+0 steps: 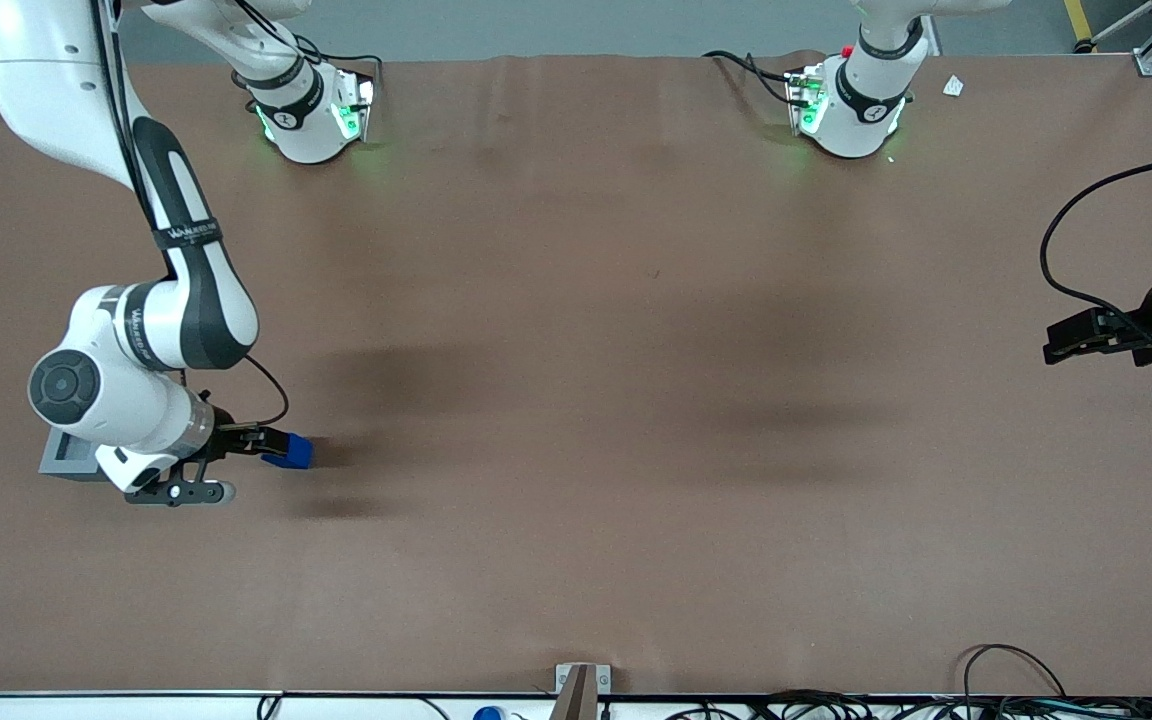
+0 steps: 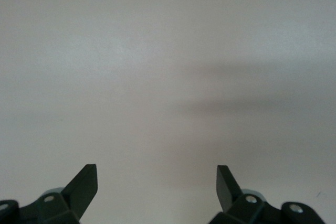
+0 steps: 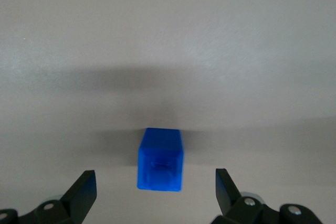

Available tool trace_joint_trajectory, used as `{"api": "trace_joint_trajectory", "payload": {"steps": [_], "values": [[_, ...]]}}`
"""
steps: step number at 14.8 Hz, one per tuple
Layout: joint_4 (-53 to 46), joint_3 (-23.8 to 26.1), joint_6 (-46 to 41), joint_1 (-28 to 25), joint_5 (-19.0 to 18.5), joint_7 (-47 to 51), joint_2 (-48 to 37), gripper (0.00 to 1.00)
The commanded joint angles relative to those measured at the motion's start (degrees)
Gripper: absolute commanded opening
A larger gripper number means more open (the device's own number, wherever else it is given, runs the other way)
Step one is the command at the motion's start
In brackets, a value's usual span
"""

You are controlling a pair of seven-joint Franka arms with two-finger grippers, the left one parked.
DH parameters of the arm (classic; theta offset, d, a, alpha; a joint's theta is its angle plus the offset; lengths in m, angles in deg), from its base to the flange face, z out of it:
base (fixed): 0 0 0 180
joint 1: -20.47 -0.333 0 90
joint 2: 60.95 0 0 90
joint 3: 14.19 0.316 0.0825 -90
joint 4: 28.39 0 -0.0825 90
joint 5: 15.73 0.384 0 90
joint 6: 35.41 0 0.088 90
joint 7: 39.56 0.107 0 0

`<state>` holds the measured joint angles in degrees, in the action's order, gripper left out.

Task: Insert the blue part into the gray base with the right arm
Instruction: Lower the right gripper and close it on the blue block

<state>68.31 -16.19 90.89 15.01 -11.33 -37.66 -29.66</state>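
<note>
The blue part (image 1: pixel 291 452) lies on the brown table toward the working arm's end. In the right wrist view the blue part (image 3: pixel 160 160) sits just ahead of the fingertips, centred in the gap and touching neither finger. My right arm's gripper (image 1: pixel 258 440) is low over the table, open and empty; it also shows in the right wrist view (image 3: pixel 155 188). The gray base (image 1: pixel 66 455) stands beside the arm's wrist, mostly hidden under it, with the gripper between it and the blue part.
The two arm bases (image 1: pixel 311 115) (image 1: pixel 851 105) stand at the table edge farthest from the camera. The parked arm's gripper (image 1: pixel 1096 337) hangs at its end of the table. A metal bracket (image 1: pixel 581 685) and cables (image 1: pixel 1016 690) lie at the near edge.
</note>
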Motion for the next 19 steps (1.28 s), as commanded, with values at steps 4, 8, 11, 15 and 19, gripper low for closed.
{"api": "trace_joint_trajectory", "payload": {"steps": [4,8,11,15,19], "values": [[-0.28,-0.28,2.28,-0.08,1.31,-0.06,3.25,1.00],[0.24,-0.28,2.45,0.28,1.31,0.03,4.57,1.00],[0.51,-0.28,1.67,0.45,1.40,0.12,4.48,0.91],[0.42,-0.28,1.40,0.28,1.40,0.99,4.48,0.66],[0.42,-0.28,1.31,0.28,1.40,0.99,4.48,0.45]]}}
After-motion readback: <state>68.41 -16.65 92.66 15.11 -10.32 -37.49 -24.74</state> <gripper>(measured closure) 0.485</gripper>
